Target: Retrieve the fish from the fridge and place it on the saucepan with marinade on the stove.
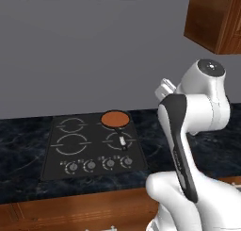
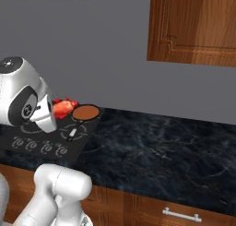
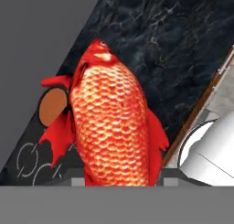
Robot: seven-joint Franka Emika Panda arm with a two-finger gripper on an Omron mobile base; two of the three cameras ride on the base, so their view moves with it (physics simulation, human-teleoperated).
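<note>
Closest to the hand camera, the claw (image 3: 119,181) is closed on the fish (image 3: 114,127), whose red-orange scaled body rises from between the finger tips and covers the middle of that view, its red fins spread to either side and its head pointing away from the hand. In the right base view the fish (image 2: 64,107) shows as a small red shape at the end of the white arm, held up in the air well short of the saucepan (image 2: 85,113) and not touching it. Below and beyond the fish lies the dark marbled tabletop (image 2: 156,146), edged at the front by brown wooden cabinet fronts. Set into it is the stove (image 1: 92,147), a flat black cooktop with four white ring marks and a row of round knobs along its near edge. The saucepan (image 1: 116,120) stands on the far right ring, its short black handle with a white tip pointing toward the near right ring. The marinade (image 1: 115,118) fills it as a flat orange-brown disc, and it also peeks out beside the fish's fin in the hand view (image 3: 52,106). Behind the stove rises a plain grey wall (image 1: 94,51), with a brown wooden wall cupboard (image 2: 193,26) hanging high at the right.
</note>
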